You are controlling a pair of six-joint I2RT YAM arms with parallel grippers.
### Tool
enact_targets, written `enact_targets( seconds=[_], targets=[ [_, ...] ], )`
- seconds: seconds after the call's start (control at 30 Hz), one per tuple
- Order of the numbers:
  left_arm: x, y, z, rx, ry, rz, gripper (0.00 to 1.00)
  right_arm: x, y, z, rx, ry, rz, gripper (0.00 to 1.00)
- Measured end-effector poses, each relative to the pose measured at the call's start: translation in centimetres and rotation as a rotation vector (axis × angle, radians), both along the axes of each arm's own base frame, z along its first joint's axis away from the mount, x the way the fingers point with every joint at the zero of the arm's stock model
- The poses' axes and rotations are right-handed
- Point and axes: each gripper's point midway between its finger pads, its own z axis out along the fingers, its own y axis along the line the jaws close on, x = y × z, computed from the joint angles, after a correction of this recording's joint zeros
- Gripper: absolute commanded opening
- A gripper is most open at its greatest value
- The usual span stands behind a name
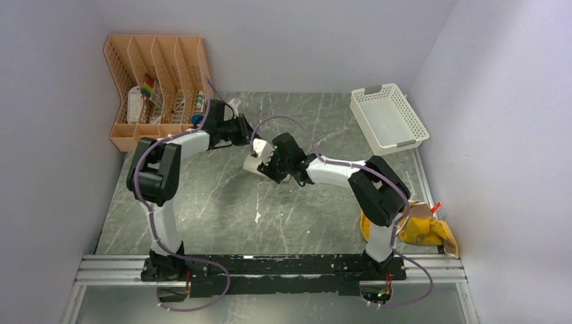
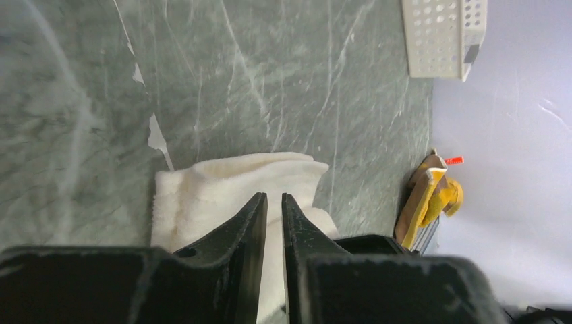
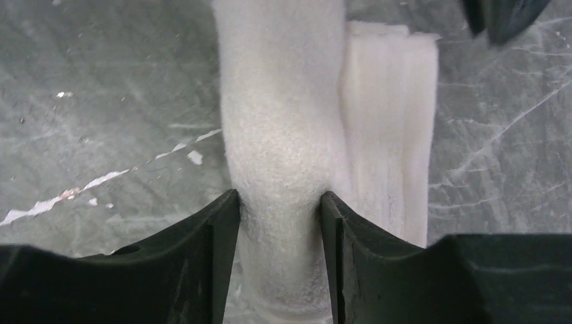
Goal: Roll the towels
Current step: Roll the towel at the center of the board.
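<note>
By the right arm's base, at the near right edge of the bench [image 1: 202, 216], the yellow towel [image 1: 423, 233] lies bunched up. The brown towel [image 1: 418, 210] touches it on its far side. Mid-bench, the right tool [image 3: 280, 202] is clamped on the cream towel [image 3: 283, 135]. Its fingers press into both sides of a thick rolled part, and a flatter folded layer lies alongside on the bench. Just beyond, the left tool [image 2: 270, 202] hovers over the far end of the cream towel. Its fingers are drawn almost together, with only a thin slit between them and nothing seen gripped in it. At the far right stands the white basket [image 1: 389, 118]. In the far left corner, the tan rack [image 1: 158, 84] stands against the wall.
</note>
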Motion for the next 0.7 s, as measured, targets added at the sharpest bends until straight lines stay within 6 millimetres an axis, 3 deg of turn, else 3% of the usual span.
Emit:
enact_targets(
  seconds=[0.23, 0.3, 0.4, 0.57, 0.7],
  targets=[
    [0.7, 3.5, 8.8, -0.013, -0.167, 0.074, 0.28, 2.2, -0.6, 0.6, 0.129, 0.127, -0.042, 0.4],
    [-0.1, 4.2, 9.9, -0.02, -0.196, 0.084, 0.27, 2.7, -0.8, 0.8, 0.177, 0.184, -0.048, 0.4],
    [-2.5, 4.3, 8.1, -0.015, -0.155, 0.074, 0.27, 3.5, -0.9, 1.0, 0.239, 0.272, -0.043, 0.39],
    [-6.6, 3.3, 2.4, 0.024, 0.002, 0.037, 0.27, 5.1, 0.2, 0.7, 0.325, 0.431, -0.013, 0.39],
    [-7.1, 2.0, 1.5, 0.024, 0.02, 0.012, 0.26, 5.6, 0.1, 0.2, 0.41, 0.581, -0.016, 0.38]
  ],
)
